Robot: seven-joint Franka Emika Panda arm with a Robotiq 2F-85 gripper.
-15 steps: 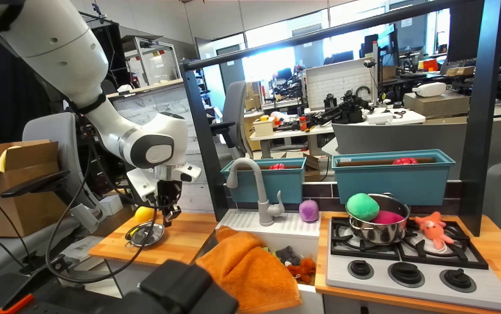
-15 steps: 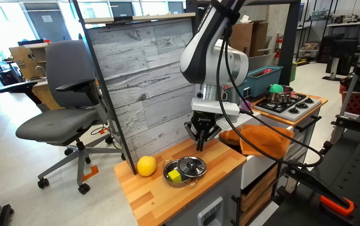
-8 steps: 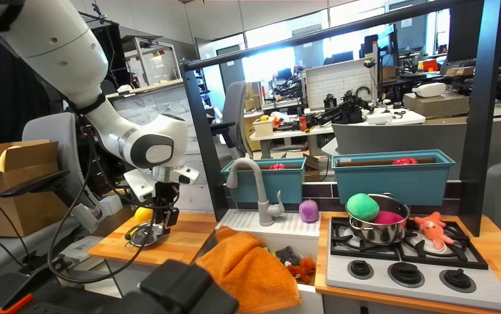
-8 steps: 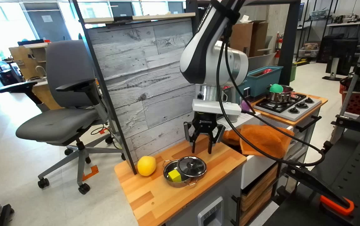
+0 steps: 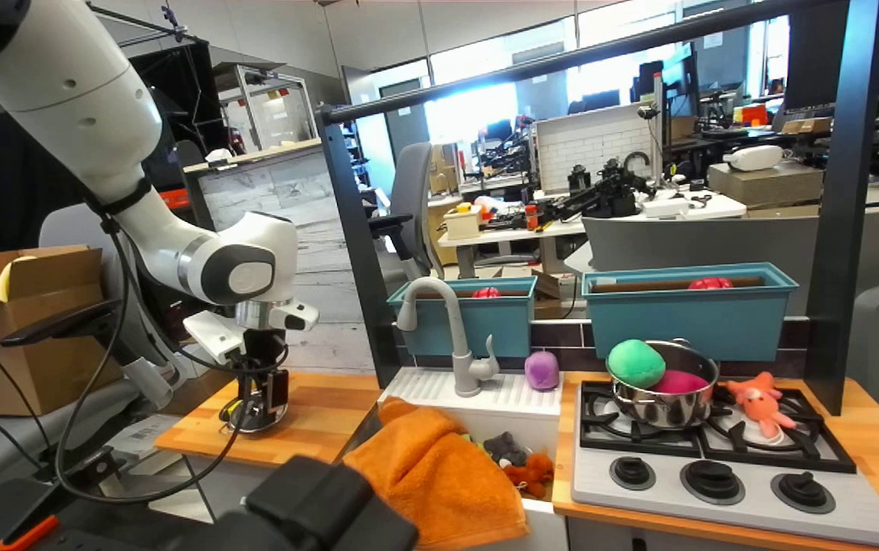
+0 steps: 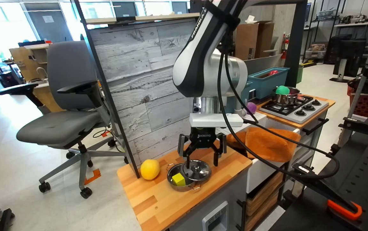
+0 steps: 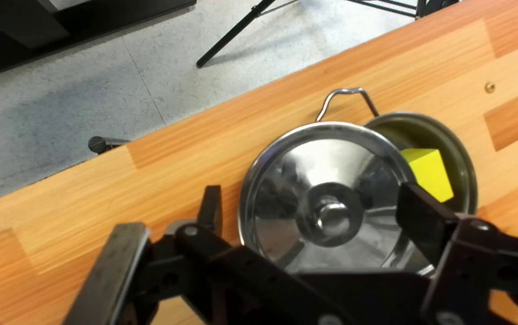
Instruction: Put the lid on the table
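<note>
The round silvery lid (image 7: 326, 158) with its dark centre and small knob lies across one side of a small metal pot (image 7: 470, 180), leaving the other side uncovered. In an exterior view the same lid (image 6: 200, 173) overlaps the pot; whether its edge touches the wood I cannot tell. Both rest on the light-brown wooden table (image 6: 148, 205). My gripper (image 7: 311, 201) is open above the lid, its fingers spread to either side of the knob with nothing held. An exterior view has the gripper (image 6: 202, 162) low over the lid, pointing down.
A yellow block (image 7: 428, 174) sits inside the pot. Close to the pot is a yellow ball (image 6: 150, 169). A wood-patterned panel (image 6: 158, 86) rises behind the table. The orange towel (image 5: 439, 474) hangs over the sink, and the stove (image 5: 715, 474) lies farther along.
My gripper has opened from shut. It has moved sideways, from beside the lid to over it. The lid and pot have stayed where they were.
</note>
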